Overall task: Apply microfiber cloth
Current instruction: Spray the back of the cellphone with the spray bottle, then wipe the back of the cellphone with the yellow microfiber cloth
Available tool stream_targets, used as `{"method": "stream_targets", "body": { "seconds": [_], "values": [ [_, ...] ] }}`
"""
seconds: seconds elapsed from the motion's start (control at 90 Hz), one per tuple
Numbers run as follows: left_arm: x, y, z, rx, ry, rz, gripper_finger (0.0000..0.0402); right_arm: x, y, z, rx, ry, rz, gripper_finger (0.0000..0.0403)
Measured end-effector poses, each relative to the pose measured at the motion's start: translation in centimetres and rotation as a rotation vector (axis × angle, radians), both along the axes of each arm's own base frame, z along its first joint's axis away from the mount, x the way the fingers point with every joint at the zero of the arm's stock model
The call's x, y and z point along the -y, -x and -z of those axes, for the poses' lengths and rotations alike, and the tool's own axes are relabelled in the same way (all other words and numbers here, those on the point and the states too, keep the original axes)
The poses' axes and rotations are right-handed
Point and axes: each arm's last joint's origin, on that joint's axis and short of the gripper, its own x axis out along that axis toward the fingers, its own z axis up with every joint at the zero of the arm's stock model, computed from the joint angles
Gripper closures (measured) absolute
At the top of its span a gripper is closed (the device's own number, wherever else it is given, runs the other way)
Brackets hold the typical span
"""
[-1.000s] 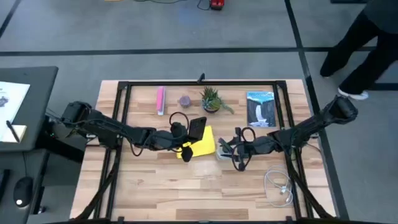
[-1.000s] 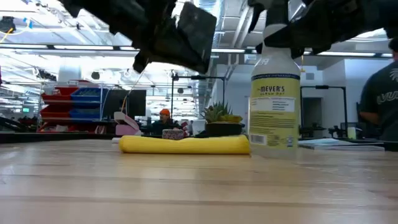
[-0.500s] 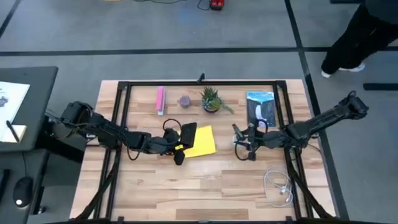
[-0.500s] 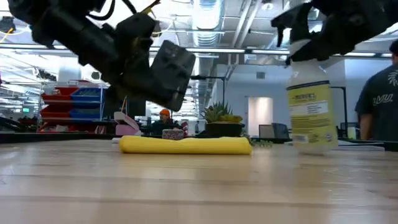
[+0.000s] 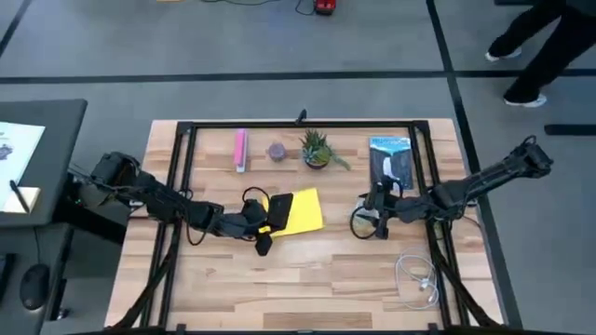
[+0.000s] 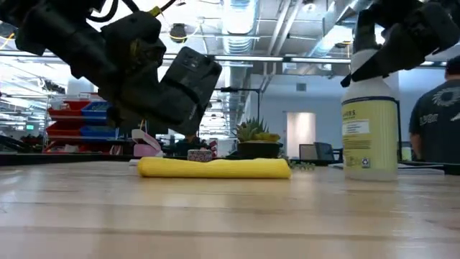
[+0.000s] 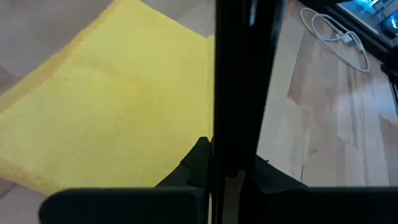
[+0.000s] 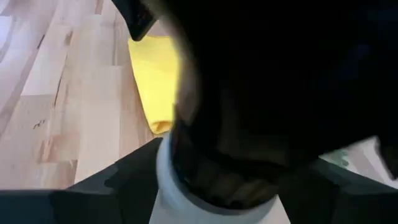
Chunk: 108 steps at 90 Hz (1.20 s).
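The yellow microfiber cloth (image 5: 300, 211) lies flat on the wooden table (image 5: 307, 279), near the middle; the low view shows it as a flat yellow strip (image 6: 214, 167). My left gripper (image 5: 264, 221) is at the cloth's left edge, shut on a black phone (image 5: 278, 210) held over that edge. Right of the cloth, my right gripper (image 5: 377, 212) is shut on the top of a pale yellow spray bottle (image 6: 370, 137). My left gripper pinches the phone's end (image 7: 225, 167) between its two fingers, which lie on its flat faces; the wrist view shows the phone edge-on. The fingers come slanting from the table's left. The phone (image 6: 185, 85) is tilted and lifted clear of cloth and table. My right gripper grips the spray bottle at its white neck (image 8: 181, 185), under the dark spray head, from above and the right. The bottle stands upright. Whether its base (image 6: 370, 175) rests on the table or hangs just above it, I cannot tell.
Along the far edge stand a pink bar (image 5: 240, 149), a small purple object (image 5: 277, 151), a potted plant (image 5: 317, 149) and a book (image 5: 389, 163). A white cable (image 5: 417, 279) lies near the front right. A person walks beyond the table's far right corner.
My left gripper has carried the phone toward the table's left and near edges and lower, from above the cloth to its left edge. My right gripper has moved the upright spray bottle toward the table's right edge, away from the cloth.
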Motion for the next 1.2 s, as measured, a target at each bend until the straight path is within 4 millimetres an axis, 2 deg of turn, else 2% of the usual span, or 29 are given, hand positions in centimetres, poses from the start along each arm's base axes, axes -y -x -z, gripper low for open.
{"method": "stream_targets", "body": {
  "seconds": [0.144,0.456,0.678,0.867,0.967,1.067,1.2],
  "values": [
    [0.2,0.1,0.0,0.002,-0.019,-0.004,0.0391,0.1,0.2,-1.1,-0.039,0.01,0.005,0.0135],
    [0.4,0.1,0.0,0.005,-0.027,-0.01,0.0391,0.7,2.6,-2.2,-0.309,-0.042,0.137,0.0134],
    [0.3,0.1,-0.1,0.008,-0.039,-0.023,0.0391,0.6,3.1,-5.4,-0.3,-0.077,0.155,0.0134],
    [0.4,0.2,-0.1,0.011,-0.039,-0.022,0.0391,0.2,3.1,-6.3,-0.292,-0.101,0.121,0.0134],
    [0.7,0.2,-0.1,0.015,-0.037,-0.013,0.0391,0.0,3.7,-7.1,-0.325,-0.158,0.125,0.0134],
    [1.1,0.4,-0.4,0.032,-0.036,-0.005,0.0391,-0.6,4.2,-8.4,-0.417,-0.284,0.147,0.0134],
    [1.4,0.5,-0.6,0.046,-0.052,-0.023,0.0391,-2.4,3.8,-9.8,-0.526,-0.428,0.121,0.0134]
  ]
}}
